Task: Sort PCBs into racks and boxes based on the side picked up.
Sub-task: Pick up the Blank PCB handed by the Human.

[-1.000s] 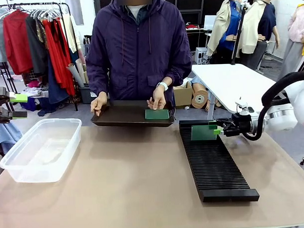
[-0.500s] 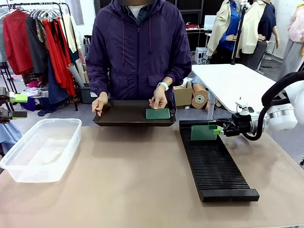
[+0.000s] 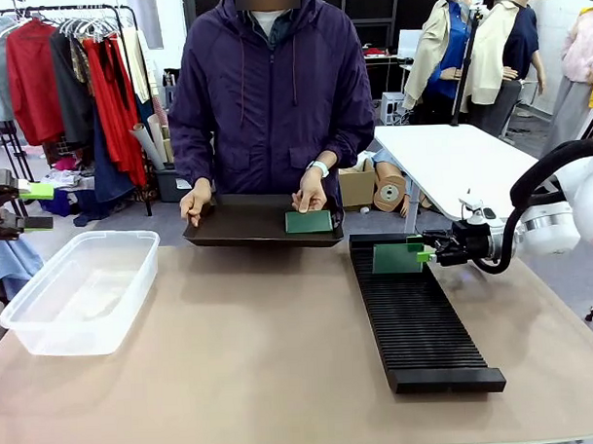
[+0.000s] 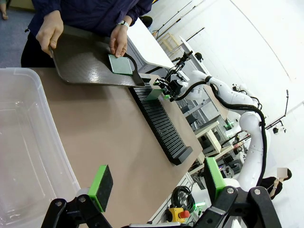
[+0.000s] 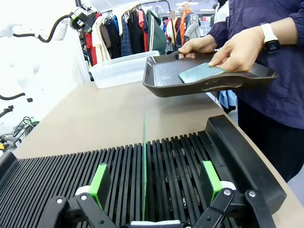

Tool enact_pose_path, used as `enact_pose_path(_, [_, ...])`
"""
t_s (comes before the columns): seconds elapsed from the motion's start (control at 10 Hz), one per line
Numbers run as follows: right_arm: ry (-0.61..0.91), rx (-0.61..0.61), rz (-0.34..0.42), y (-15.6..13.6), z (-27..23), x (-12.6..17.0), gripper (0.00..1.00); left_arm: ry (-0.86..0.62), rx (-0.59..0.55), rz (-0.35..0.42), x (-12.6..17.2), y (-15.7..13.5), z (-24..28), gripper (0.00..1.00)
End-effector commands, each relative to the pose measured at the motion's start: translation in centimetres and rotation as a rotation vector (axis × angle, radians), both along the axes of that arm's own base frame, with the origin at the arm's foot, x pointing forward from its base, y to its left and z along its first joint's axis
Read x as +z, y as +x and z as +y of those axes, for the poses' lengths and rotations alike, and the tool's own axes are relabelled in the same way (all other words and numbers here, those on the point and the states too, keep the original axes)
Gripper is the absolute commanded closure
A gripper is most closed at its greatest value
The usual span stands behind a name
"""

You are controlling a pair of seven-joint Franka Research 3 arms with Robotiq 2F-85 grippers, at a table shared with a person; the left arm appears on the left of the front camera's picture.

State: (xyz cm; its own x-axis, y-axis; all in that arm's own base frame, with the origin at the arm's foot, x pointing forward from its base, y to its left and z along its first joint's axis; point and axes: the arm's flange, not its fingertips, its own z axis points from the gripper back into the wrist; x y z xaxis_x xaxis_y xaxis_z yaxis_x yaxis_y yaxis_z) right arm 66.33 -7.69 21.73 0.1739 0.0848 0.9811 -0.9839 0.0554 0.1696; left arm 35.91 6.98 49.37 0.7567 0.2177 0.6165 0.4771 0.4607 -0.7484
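Right wrist view: PCB edge-on, faces unreadable.

Left gripper: cut by the left edge in front view, wrist out of frame. Tub: near and left sides cropped in left wrist view. Standing PCB: edge-on in right wrist view, faces untellable; bottom sunk in rack slots. Tray PCB: far edge partly under fingers.

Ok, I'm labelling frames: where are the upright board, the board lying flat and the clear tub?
Upright board [image 3: 395,258]: front view, middle of its face.
Flat board [image 3: 308,222]: front view, middle of its top face.
Clear tub [image 3: 47,340]: front view, near wall.
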Motion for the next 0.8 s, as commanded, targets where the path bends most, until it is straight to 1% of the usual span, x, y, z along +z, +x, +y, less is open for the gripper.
enact_pose_path(0.0, [0.003, -0.004, -0.008, 0.1, 0.0, 0.3, 0.0, -0.011, -0.003, -0.006, 0.1, -0.1, 0.0, 0.0])
enact_pose_path(0.1, [0.0, 0.0, 0.0, 0.0, 0.0, 0.0, 0.0, -0.011, -0.003, -0.006, 0.1, -0.1, 0.0, 0.0])
enact_pose_path(0.2, [0.043, -0.003, 0.036, -0.3, 0.4, 1.0, 0.0, -0.011, -0.003, -0.006, 0.1, -0.1, 0.0, 0.0])
enact_pose_path(0.3, [0.06, -0.016, 0.056, -0.4, 0.7, 1.9, 0.0, -0.011, -0.003, -0.006, 0.1, -0.1, 0.0, 0.0])
enact_pose_path(0.6, [0.052, -0.019, 0.089, -1.5, 1.8, 5.0, 0.0, -0.011, -0.003, -0.006, 0.1, -0.1, 0.0, 0.0])
enact_pose_path(0.7, [0.028, -0.022, 0.118, -2.2, 2.3, 6.3, 0.0, -0.011, -0.003, -0.006, 0.1, -0.1, 0.0, 0.0])
